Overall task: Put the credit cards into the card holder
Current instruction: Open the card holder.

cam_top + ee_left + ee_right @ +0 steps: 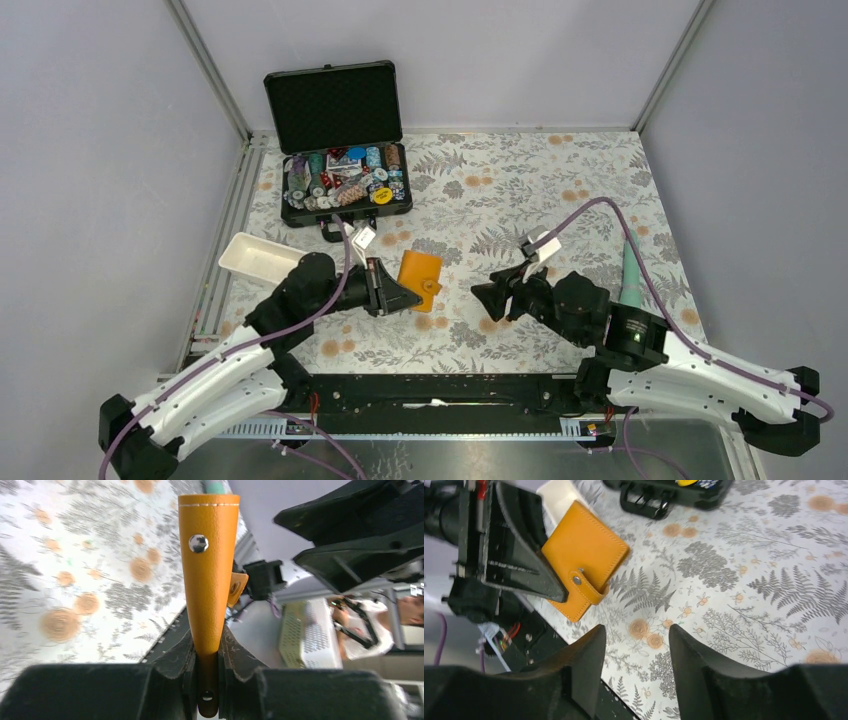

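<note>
The orange card holder (421, 280) is closed, its snap tab fastened, and held well above the floral cloth near the table's front middle. My left gripper (405, 296) is shut on its left edge. In the left wrist view the card holder (207, 570) stands edge-on between the fingers (175, 655), its metal snap showing. In the right wrist view the card holder (584, 560) lies upper left beside the left gripper (555, 587). My right gripper (487, 300) is open and empty, hovering to the right of the wallet, and shows open in its wrist view (636, 632). No credit cards are in view.
An open black hard case (345, 175) with poker chips and boxed cards stands at the back left. A white rectangular tray (258, 258) lies at the left edge. A teal tool (632, 270) lies at the right. The table's front rail (440, 390) is below both grippers.
</note>
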### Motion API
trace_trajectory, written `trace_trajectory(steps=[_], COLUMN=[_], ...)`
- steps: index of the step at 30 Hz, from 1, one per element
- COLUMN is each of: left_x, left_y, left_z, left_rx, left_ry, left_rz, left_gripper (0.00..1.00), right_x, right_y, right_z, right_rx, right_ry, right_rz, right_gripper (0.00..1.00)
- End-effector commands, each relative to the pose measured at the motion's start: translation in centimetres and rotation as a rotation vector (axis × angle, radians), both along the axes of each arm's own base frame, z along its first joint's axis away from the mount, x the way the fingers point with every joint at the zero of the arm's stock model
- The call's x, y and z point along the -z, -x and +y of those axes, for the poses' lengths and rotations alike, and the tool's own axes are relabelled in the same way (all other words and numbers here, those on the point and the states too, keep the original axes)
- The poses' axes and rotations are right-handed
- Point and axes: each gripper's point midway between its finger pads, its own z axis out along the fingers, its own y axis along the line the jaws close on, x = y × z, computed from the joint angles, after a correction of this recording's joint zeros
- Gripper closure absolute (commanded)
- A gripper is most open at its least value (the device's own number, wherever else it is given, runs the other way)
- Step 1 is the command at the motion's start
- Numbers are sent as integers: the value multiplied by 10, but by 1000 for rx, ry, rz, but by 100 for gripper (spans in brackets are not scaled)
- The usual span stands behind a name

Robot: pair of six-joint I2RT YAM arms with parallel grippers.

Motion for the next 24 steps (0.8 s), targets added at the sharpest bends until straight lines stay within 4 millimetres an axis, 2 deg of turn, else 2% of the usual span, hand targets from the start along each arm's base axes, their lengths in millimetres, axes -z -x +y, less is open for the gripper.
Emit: trace_trajectory(steps=[1, 3, 6, 10, 16, 20, 24], left_x=[-1, 3, 11, 15, 18, 15, 8], left_y=[-29, -31, -32, -27, -18, -15, -13], left_z=[22, 26, 26, 14, -6, -17, -24], left_rx=[-168, -190, -223, -260, -277, -286, -285], left_ry=[-110, -134, -166, -193, -251, -253, -183], left_rz=[-134, -139, -142, -166, -196, -209, -206], left_gripper=[100, 100, 100, 100, 100, 100, 100], right_x=[-16, -25, -38, -48, -39, -22, 1], right_y=[-17, -11, 3, 9, 11, 11, 11], right_z=[-21, -8, 22, 52, 84, 94, 97], right_rx=[197, 158, 42, -23, -65, -53, -30], right_ry=[-80, -166, -294, -418, -433, -428, -417], right_rz=[31, 68, 124, 194, 295, 359, 415], right_gripper=[40, 39, 41, 46, 51, 52, 49])
